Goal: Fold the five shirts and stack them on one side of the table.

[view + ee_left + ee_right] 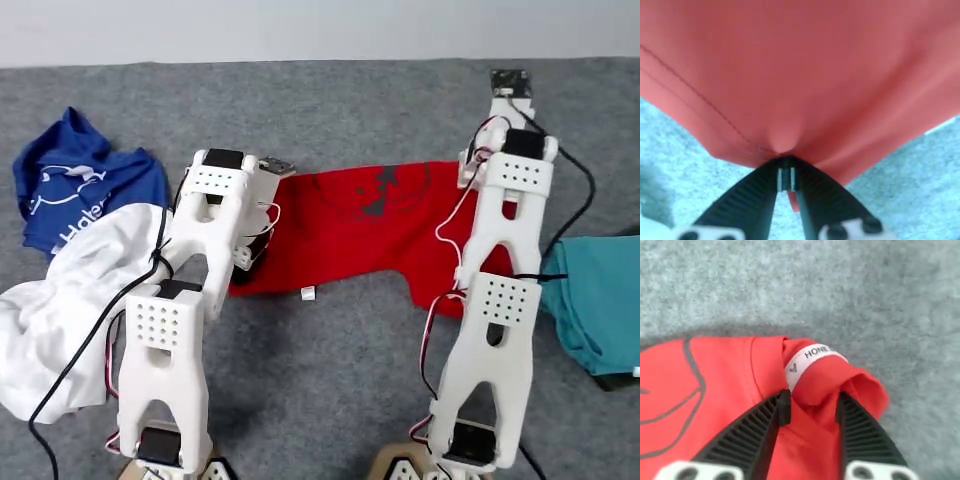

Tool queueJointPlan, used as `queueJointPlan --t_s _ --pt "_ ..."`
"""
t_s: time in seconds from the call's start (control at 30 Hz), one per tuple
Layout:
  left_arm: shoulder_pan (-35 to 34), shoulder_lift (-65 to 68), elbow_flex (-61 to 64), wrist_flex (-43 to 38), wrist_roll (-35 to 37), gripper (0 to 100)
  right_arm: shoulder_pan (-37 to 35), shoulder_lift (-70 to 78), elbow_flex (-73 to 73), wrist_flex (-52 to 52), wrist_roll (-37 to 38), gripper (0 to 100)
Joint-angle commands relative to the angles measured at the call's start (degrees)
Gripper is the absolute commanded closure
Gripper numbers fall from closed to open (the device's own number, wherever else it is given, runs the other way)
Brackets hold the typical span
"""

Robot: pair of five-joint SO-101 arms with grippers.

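Observation:
A red shirt [350,230] with a dark print lies spread across the middle of the grey table. My left gripper [785,175] is shut on the red shirt [800,75] at a hemmed edge, on the shirt's left side in the high view. My right gripper [812,407] is closing on a raised fold of the red shirt [715,390] at the collar, beside its white label [815,357], with a finger on each side. In the high view the right arm [515,190] stands over the shirt's right part.
A blue shirt [70,185] lies crumpled at the far left. A white shirt [70,300] is heaped in front of it, beside the left arm. A teal shirt [600,300] lies at the right edge. Grey carpet-like surface [330,380] covers the table.

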Motion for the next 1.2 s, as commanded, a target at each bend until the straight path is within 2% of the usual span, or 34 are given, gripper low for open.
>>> queueJointPlan --t_s 0.0,0.13,0.27,0.33,0.63,0.87,0.97,1.17 --pt "-1.0 1.1 -1.0 0.4 0.1 100 -0.8 -0.1 -3.3 -2.3 -0.7 85.5" --pt "-1.0 1.1 -1.0 0.4 0.1 100 -0.9 1.1 -3.3 -4.9 -0.4 86.3" --pt "-1.0 1.1 -1.0 0.4 0.1 100 -0.6 0.7 -4.3 -5.3 -0.2 99.1" --pt "-1.0 1.1 -1.0 0.4 0.1 100 -0.3 0.6 -6.4 -4.7 0.0 98.1" --pt "-1.0 1.1 -0.9 0.4 0.1 100 1.1 0.8 -14.4 -4.6 9.8 98.8" --pt "-1.0 1.1 1.8 0.4 0.1 100 3.9 2.2 -12.7 -11.1 11.7 98.8" --pt "-1.0 1.1 1.8 0.4 0.1 100 4.9 3.9 -12.0 -14.1 15.7 98.8" --pt "-1.0 1.1 1.6 0.4 0.0 100 4.2 2.7 -12.3 -14.4 18.0 98.8"
